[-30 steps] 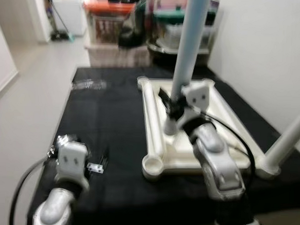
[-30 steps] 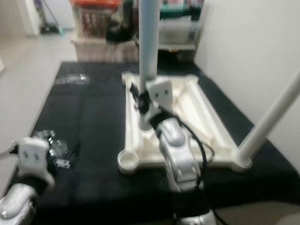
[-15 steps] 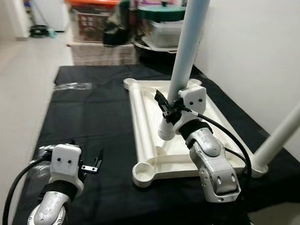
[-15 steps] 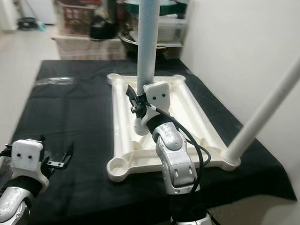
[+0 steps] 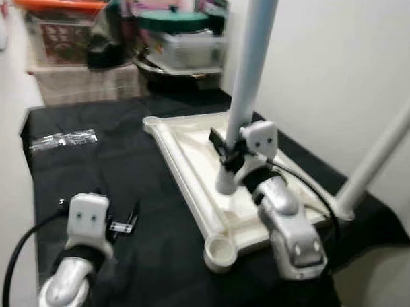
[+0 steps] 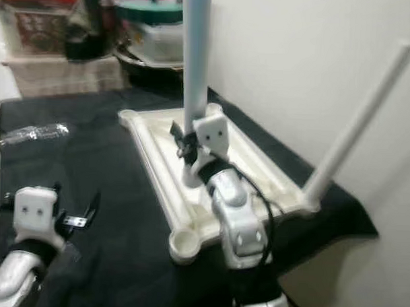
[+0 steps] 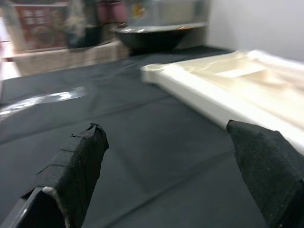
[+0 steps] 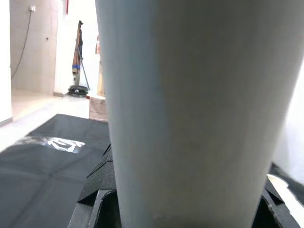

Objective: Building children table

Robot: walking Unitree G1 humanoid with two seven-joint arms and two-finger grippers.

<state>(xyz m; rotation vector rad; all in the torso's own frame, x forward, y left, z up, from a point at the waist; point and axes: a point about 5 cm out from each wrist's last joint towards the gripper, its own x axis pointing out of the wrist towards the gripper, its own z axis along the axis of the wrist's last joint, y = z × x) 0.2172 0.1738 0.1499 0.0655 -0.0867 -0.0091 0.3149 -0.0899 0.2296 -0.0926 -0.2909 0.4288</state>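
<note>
A white tabletop [image 5: 181, 169] lies upside down on a black cloth [image 5: 76, 169]. My right gripper [image 5: 225, 151] is shut on a pale table leg [image 5: 246, 81], which is upright with its lower end in the air above the tabletop. In the right wrist view the leg [image 8: 185, 109] is close up, with a black finger [image 8: 97, 190] beside it. A second leg [image 5: 383, 156] stands fitted in the tabletop's right corner, slanting up. The near corner socket [image 5: 222, 250] is empty. My left gripper [image 5: 116, 215] hovers open low over the cloth at the left, its fingers [image 7: 71, 171] wide apart with nothing between them.
A clear plastic bag [image 5: 60, 140] lies on the cloth at the far left. Storage boxes and a dark bowl [image 5: 175, 48] stand behind the table. A white wall [image 5: 343, 64] runs close along the right side. Bare floor [image 5: 8, 86] lies to the left.
The whole picture has shifted, so the camera has moved. My right gripper still holds the leg, which has shifted left over the tabletop, and my left gripper stays open over the cloth.
</note>
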